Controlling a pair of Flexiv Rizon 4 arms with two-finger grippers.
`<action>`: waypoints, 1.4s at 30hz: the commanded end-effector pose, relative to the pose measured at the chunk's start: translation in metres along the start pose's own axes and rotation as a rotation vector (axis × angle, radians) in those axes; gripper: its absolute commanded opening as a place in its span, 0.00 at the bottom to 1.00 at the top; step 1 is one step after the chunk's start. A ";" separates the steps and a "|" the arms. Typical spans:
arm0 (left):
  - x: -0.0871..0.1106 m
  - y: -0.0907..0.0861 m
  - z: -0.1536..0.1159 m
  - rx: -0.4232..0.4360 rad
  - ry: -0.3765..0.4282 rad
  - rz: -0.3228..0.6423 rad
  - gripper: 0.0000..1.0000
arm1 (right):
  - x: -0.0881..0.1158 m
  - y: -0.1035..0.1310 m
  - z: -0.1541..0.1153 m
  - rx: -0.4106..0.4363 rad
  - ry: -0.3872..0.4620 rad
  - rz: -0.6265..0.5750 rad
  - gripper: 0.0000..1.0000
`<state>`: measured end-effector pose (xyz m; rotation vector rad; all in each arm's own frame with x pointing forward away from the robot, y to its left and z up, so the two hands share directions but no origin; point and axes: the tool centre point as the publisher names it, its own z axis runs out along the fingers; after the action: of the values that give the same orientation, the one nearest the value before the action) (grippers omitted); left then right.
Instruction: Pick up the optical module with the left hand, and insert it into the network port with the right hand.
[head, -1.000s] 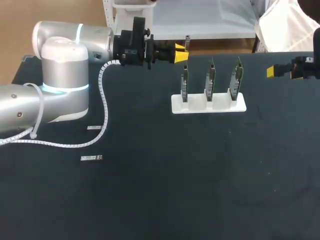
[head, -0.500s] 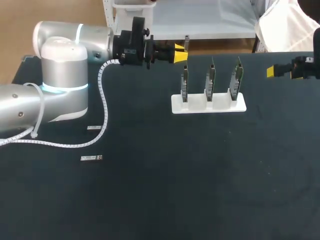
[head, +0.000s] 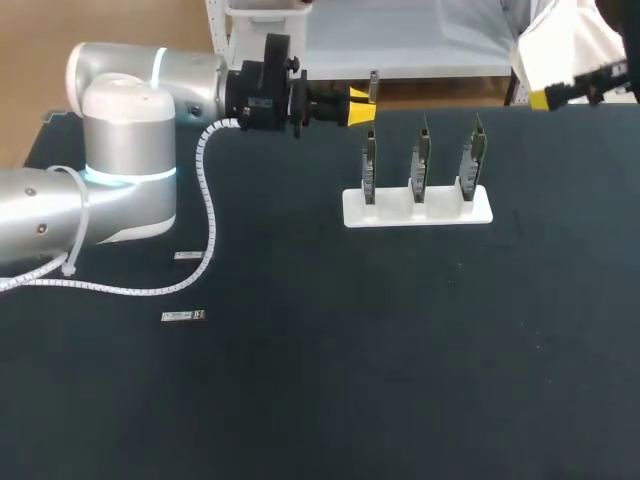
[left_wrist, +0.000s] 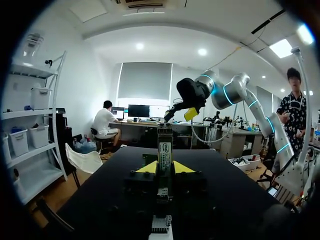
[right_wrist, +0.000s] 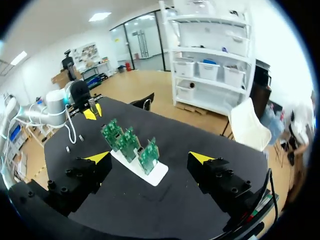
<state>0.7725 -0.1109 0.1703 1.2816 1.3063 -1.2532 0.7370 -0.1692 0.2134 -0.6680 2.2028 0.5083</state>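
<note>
The work surface is a black table (head: 400, 350). Two small, flat, silver-grey rectangular parts lie on its left portion, apart from each other: one (head: 187, 256) farther back, the other (head: 183, 316) nearer the front edge. Both lie flat.

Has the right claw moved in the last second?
Yes. The right claw has shifted away from the white stand of three green circuit boards, toward the far edge of the table; the stand sits unchanged.
</note>
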 end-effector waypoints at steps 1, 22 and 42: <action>0.000 0.002 0.000 0.004 0.000 0.000 0.00 | -0.017 0.003 0.025 -0.411 0.001 -0.211 1.00; 0.000 0.002 0.000 0.004 0.000 0.000 0.00 | -0.031 0.023 0.050 -0.452 0.047 -0.244 1.00; 0.000 0.002 0.000 0.004 0.000 0.000 0.00 | -0.067 0.065 0.077 -0.727 0.040 -0.665 1.00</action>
<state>0.7727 -0.1109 0.1702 1.2819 1.3060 -1.2534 0.7648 -0.0650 0.2289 -1.5586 1.6771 0.7131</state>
